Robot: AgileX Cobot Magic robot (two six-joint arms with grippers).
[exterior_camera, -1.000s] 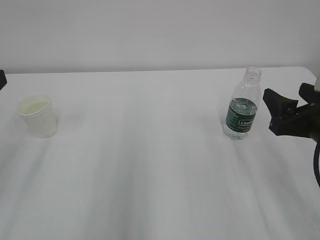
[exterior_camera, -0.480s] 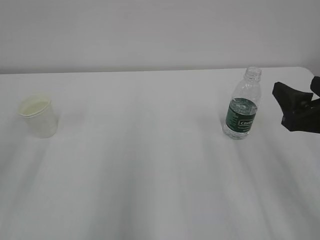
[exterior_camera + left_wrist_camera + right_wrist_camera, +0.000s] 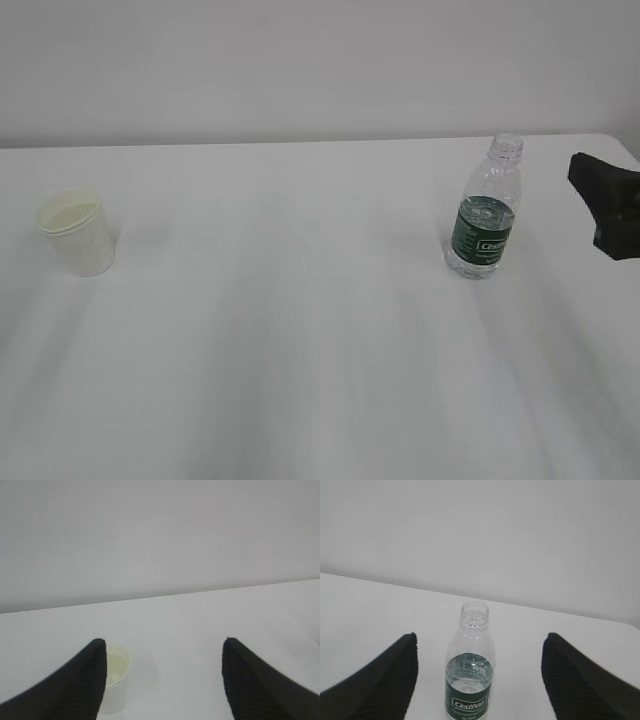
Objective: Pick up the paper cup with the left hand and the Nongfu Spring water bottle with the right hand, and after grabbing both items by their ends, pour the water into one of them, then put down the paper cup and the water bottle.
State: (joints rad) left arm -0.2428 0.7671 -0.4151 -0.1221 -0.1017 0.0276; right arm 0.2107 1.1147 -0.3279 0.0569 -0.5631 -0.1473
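The bottle (image 3: 484, 220) stands upright, well right of the cup (image 3: 77, 231) — both released, the right hand (image 3: 610, 212) has drawn back from the bottle, jaws apart like the left hand's (image 3: 165, 680) — task apparently finished.

White table (image 3: 300, 350), plain pale wall (image 3: 300, 60)

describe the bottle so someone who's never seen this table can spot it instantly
On the white table, look to the right side, near the back edge. The water bottle stands upright there, apart from everything else. It is clear ribbed plastic with a dark green label band and no cap, taller than the white paper cup far left.
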